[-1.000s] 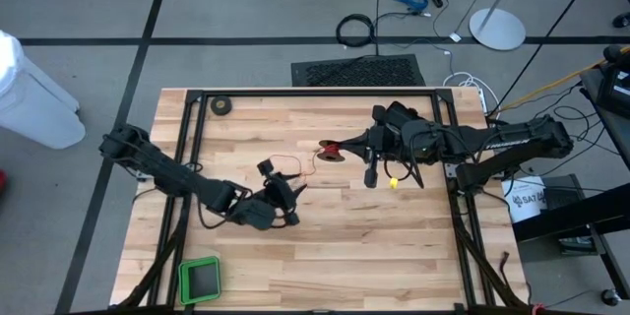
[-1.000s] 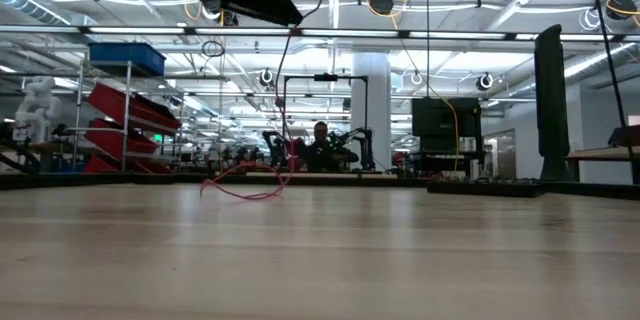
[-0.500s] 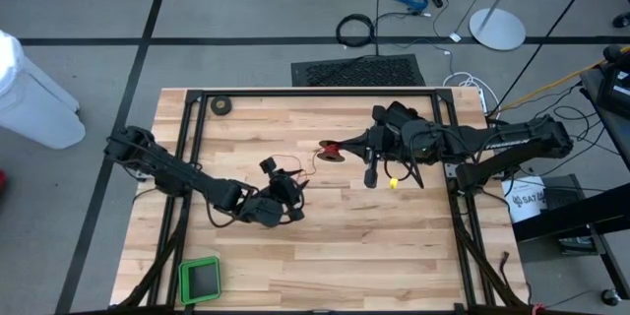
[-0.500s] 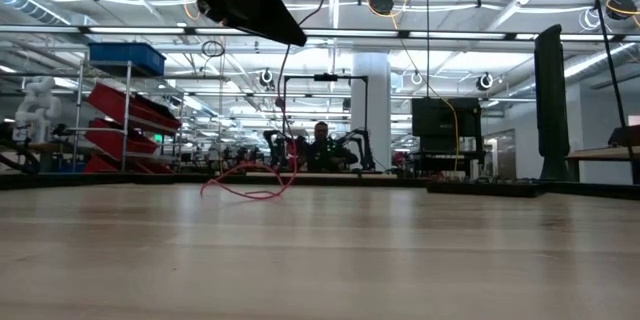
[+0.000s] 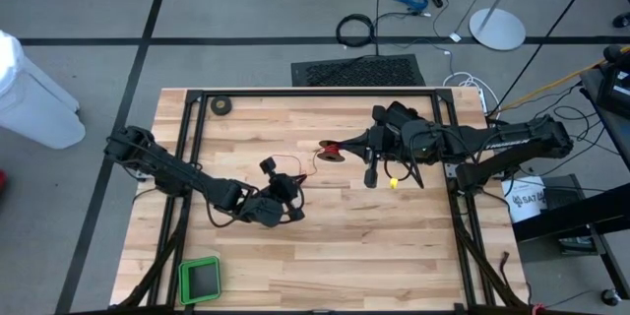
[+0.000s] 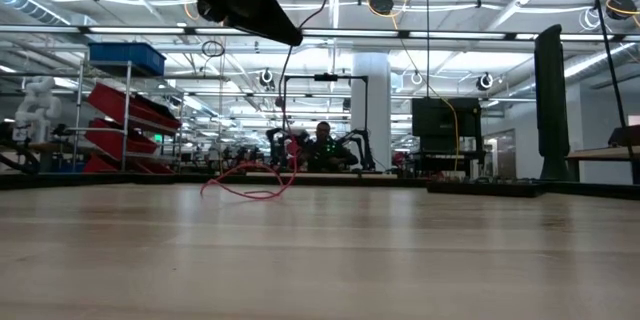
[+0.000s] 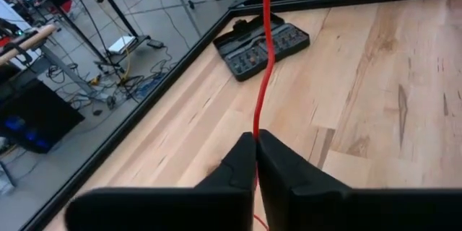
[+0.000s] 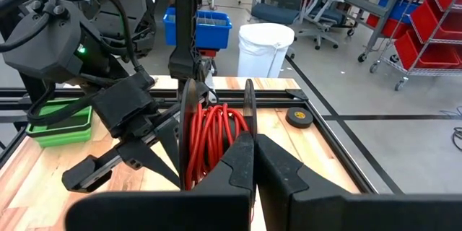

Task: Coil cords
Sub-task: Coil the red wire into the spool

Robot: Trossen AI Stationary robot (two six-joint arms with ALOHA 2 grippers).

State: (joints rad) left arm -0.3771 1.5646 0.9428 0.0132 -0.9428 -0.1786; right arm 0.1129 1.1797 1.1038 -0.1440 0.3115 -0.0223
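Left tool point(image 7: 255, 144) at frame centre, arm stretched low, pinches the red wire point(image 7: 263, 58); right tool point(image 8: 249, 148), arm level, clamps the reel point(image 8: 213, 141).

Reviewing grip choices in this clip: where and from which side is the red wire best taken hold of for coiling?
Best on the taut free run of the red wire, close to the reel, pinched across its width from the side. It is too thin to scoop off the table, but the lifted stretch leaves room for fingers on both sides. The left gripper is shut on it this way; the right gripper clamps the reel.
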